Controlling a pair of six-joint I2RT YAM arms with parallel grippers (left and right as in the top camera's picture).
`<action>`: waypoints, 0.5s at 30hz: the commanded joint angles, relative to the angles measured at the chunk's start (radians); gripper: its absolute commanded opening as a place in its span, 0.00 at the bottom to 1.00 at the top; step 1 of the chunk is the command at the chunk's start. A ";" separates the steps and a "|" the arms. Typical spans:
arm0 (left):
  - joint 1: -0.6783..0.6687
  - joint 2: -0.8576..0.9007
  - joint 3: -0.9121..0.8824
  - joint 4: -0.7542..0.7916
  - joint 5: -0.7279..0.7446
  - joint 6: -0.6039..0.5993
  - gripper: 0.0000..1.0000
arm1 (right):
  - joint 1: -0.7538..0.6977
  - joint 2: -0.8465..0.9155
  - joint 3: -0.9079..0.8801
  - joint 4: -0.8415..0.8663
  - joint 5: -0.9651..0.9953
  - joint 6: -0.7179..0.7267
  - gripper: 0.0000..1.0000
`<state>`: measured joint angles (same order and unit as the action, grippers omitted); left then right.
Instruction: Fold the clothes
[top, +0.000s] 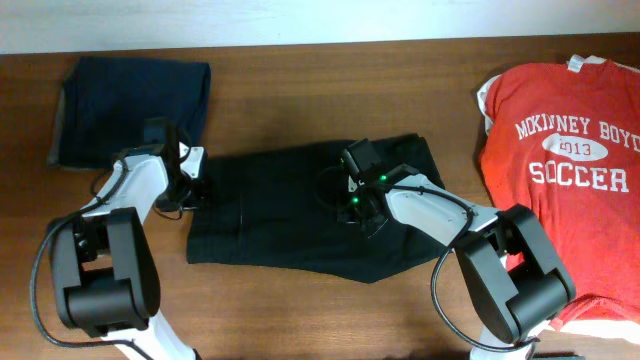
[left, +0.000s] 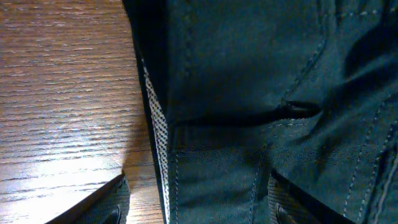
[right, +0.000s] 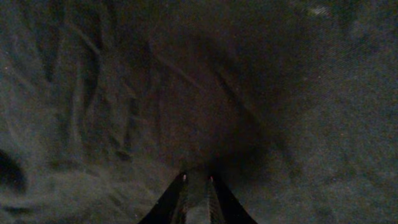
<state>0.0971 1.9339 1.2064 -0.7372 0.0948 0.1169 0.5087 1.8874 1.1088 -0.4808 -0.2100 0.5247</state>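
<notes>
On the table before me, the black garment lies long from left to right, my left gripper wide open astride its left edge, my right gripper nearly closed on its middle, so the left arm is nearer to the end I would fold.

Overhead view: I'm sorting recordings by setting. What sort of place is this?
Probably an indoor test bench for robot laundry folding: a wooden table against a pale wall, black pants spread out, a red soccer T-shirt waiting.
</notes>
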 joint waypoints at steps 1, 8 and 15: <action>-0.027 0.063 -0.068 -0.007 -0.063 0.012 0.70 | 0.009 0.017 -0.006 0.003 0.014 0.008 0.17; -0.027 0.063 -0.082 -0.005 -0.062 0.012 0.24 | 0.009 0.017 -0.006 0.002 0.024 0.008 0.17; -0.027 0.063 0.152 -0.182 -0.063 -0.009 0.01 | 0.002 0.016 0.005 0.001 0.016 0.008 0.11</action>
<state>0.0628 1.9491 1.2503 -0.8173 0.1036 0.1196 0.5087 1.8874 1.1088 -0.4797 -0.2054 0.5251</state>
